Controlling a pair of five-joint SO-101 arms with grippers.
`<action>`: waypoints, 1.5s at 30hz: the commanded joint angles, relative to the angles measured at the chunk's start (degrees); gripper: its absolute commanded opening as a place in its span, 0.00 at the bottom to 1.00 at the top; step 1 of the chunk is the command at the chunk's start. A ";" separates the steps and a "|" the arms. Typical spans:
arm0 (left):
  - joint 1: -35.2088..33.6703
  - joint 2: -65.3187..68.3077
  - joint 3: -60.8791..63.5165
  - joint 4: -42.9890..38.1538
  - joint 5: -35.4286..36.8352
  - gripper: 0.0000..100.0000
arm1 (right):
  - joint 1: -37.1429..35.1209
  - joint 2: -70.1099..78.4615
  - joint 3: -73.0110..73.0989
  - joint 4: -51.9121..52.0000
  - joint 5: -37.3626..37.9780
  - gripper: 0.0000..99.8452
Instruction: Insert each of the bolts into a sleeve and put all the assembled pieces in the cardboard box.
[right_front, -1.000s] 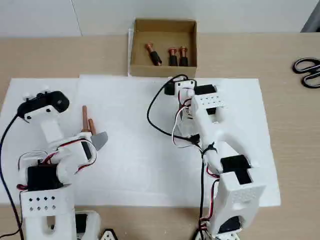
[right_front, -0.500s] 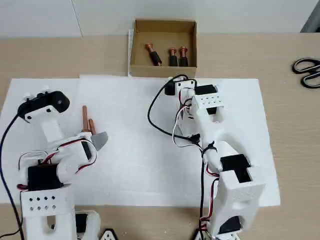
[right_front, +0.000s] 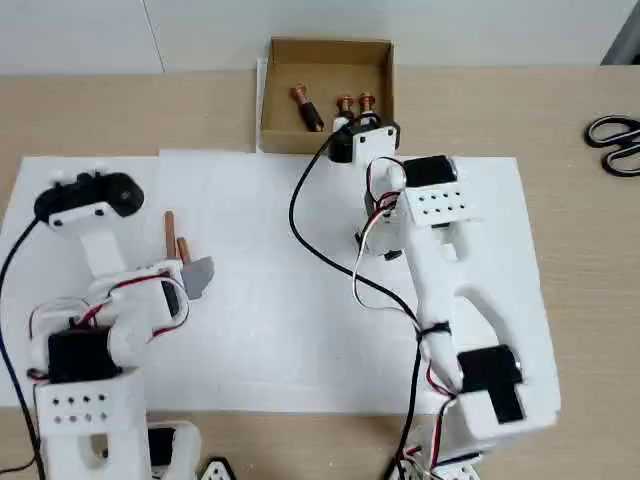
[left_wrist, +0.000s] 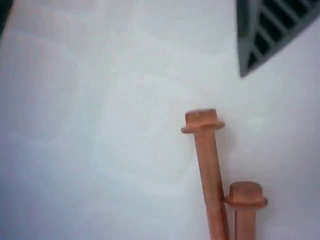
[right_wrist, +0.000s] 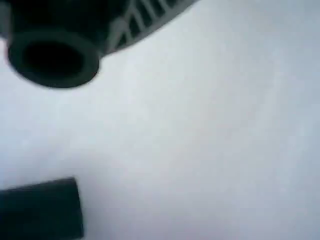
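Note:
Two copper bolts (right_front: 176, 240) lie side by side on the white sheet; in the left wrist view the longer bolt (left_wrist: 206, 165) rests against the shorter one (left_wrist: 245, 205). My left gripper (right_front: 196, 276) hangs open just beside them, one grey finger (left_wrist: 270, 30) showing. My right gripper (right_wrist: 100, 35) is shut on a black sleeve (right_wrist: 52, 60), its open end towards the camera. A second black sleeve (right_wrist: 40, 207) lies on the sheet below it. The right arm's wrist (right_front: 365, 138) sits by the front wall of the cardboard box (right_front: 275, 95), which holds three assembled pieces (right_front: 340, 108).
A white sheet (right_front: 290, 330) covers the middle of the wooden table. Black scissors (right_front: 615, 145) lie at the far right edge. The right arm's black cable (right_front: 305, 235) loops over the sheet between the two arms.
The right arm has stretched away from its base, its wrist moving from near the sheet's far edge up to the box's front wall. The left arm has shifted only slightly; the bolts stay put.

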 joint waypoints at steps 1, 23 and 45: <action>-0.26 6.42 -4.88 -0.79 -0.53 0.30 | 0.40 -4.79 -1.32 1.10 0.53 0.00; -2.90 60.04 -33.89 -0.70 -4.92 0.18 | 0.40 -4.70 -1.32 0.75 0.18 0.00; -0.79 69.54 -35.74 -8.62 -4.84 0.17 | 0.22 -4.88 1.14 0.66 0.09 0.00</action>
